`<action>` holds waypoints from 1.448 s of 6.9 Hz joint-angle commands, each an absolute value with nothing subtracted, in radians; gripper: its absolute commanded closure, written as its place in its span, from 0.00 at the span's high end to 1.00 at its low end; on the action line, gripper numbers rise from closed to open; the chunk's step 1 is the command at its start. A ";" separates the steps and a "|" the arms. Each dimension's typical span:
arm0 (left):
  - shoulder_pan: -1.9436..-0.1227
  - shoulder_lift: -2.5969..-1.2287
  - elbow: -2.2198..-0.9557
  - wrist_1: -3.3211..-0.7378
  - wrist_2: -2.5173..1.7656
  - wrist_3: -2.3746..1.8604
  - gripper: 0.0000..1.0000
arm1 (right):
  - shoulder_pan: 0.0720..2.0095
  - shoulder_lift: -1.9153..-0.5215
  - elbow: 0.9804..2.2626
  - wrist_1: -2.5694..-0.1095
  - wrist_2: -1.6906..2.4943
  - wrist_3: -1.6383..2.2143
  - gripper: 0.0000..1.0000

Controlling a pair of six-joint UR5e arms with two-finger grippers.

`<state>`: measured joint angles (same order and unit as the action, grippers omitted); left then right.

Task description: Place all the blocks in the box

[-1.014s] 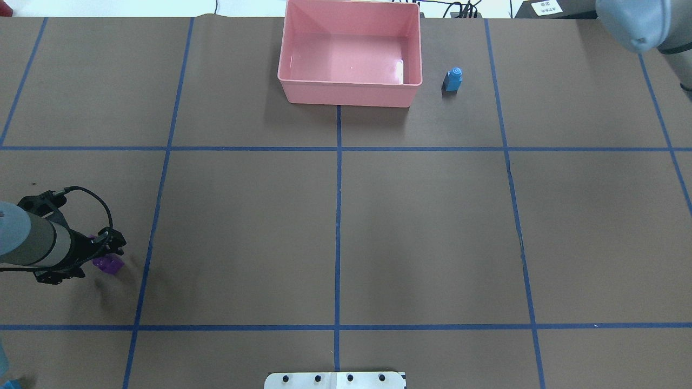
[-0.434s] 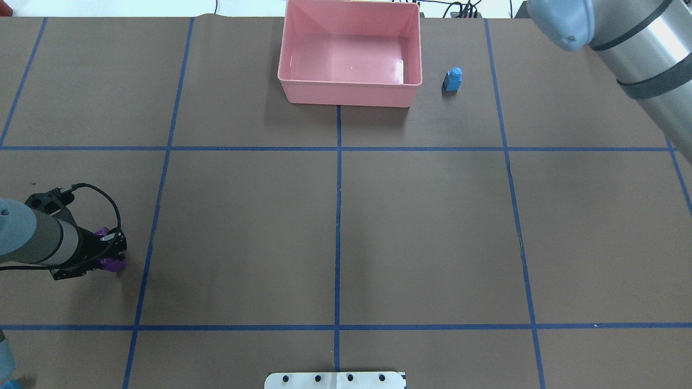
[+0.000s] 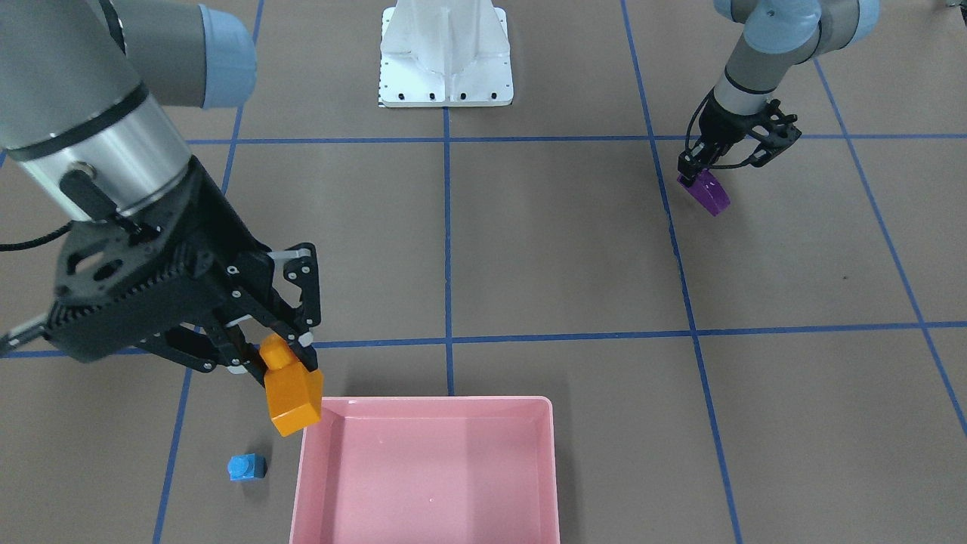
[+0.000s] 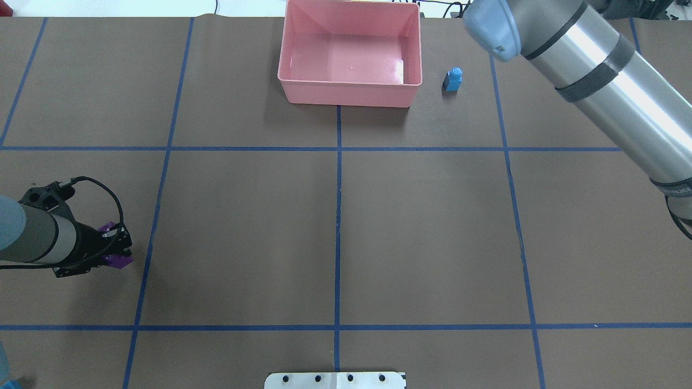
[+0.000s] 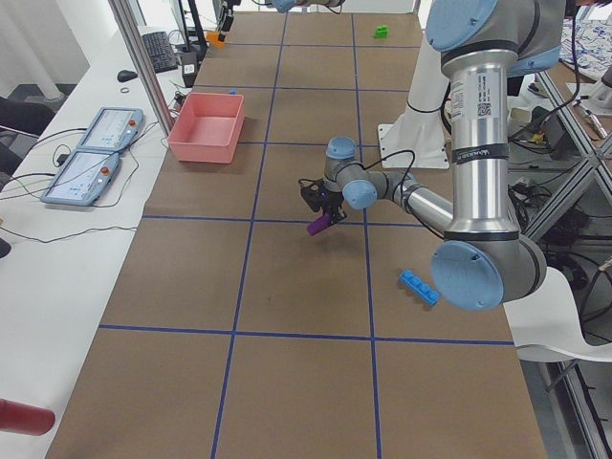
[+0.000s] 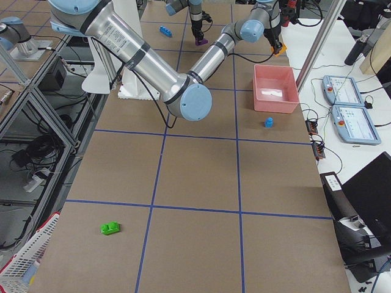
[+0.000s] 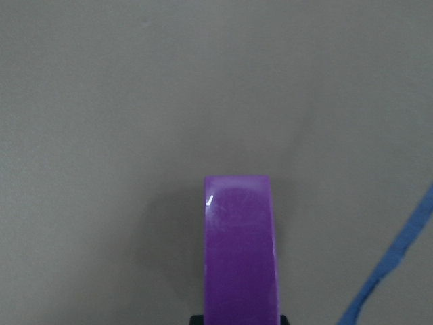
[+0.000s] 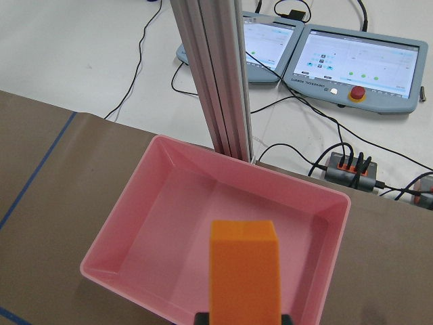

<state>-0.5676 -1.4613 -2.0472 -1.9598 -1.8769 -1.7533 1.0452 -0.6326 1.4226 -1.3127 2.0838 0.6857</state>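
My left gripper [image 4: 121,252] is shut on the purple block [image 4: 118,260] at the table's left side and holds it just above the paper; the block shows at the lower middle of the left wrist view [image 7: 240,250]. My right gripper [image 3: 276,351] is shut on the orange block [image 3: 291,393], held in the air by the corner of the pink box [image 3: 317,483]. The right wrist view shows the orange block [image 8: 245,271] above the box's near rim [image 8: 135,284]. The box [image 4: 346,92] holds no blocks. A small light-blue square block [image 4: 453,79] stands beside the box.
A long light-blue block [image 5: 419,286] lies near the left arm's elbow. A green block [image 6: 110,228] lies far out on the right end of the table. The white robot base [image 3: 446,57] stands at the table's near edge. Control panels [image 8: 358,54] lie beyond the box.
My right arm has swung in from the right towards the box. My left gripper has closed on the purple block and shifted it slightly forward.
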 commanded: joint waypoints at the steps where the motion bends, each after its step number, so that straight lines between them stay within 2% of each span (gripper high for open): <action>1: -0.571 -1.465 -2.118 -1.956 -1.879 -1.753 0.00 | 0.990 -0.551 1.134 -1.078 2.004 0.686 0.00; 2: -0.574 -1.465 -2.153 -1.953 -1.879 -1.753 0.00 | 0.959 -0.504 1.005 -1.013 1.952 0.686 0.00; 3: -0.575 -1.471 -2.181 -1.913 -1.879 -1.753 0.00 | 0.944 -0.493 0.929 -0.967 1.913 0.686 0.00; 5: -0.581 -1.566 -2.191 -1.839 -1.875 -1.753 0.00 | 0.895 -0.474 0.827 -0.884 1.829 0.686 0.00; 7: -0.611 -1.632 -2.200 -1.839 -1.876 -1.753 0.00 | 0.894 -0.474 0.816 -0.870 1.827 0.689 0.98; 10: -0.650 -1.857 -2.197 -1.838 -1.875 -1.770 0.00 | 0.911 -0.476 0.818 -0.854 1.854 0.698 0.99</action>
